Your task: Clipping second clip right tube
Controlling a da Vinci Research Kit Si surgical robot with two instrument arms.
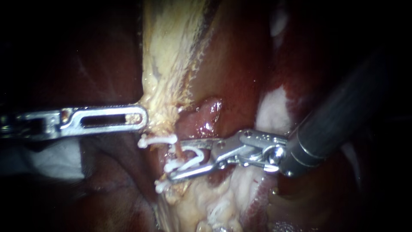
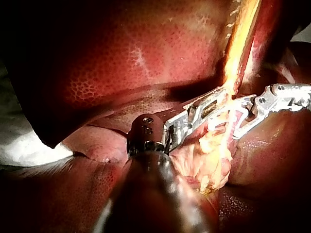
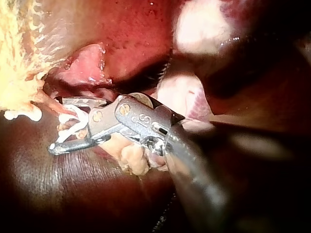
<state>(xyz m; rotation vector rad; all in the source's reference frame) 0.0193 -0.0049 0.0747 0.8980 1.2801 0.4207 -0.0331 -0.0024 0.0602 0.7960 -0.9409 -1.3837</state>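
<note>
Open white clip [image 1: 186,163] sits astride the tube [image 1: 173,149], long axis approx horizontal, mouth twd view's left, right instrument [image 1: 176,159] claw grasping it. Closed clip [image 1: 158,139] just above. Left instrument [image 1: 143,117] claw clenched on yellowish tissue [image 1: 165,77].

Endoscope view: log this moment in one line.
left instrument: jaws shut on pale tissue | right instrument: jaws hold open clip at tube | closed clip beside it on tube

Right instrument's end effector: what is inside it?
An open white clip, touched by both sides of the end effector. A brownish tube can be seen lying within the clip, between its legs.
</note>
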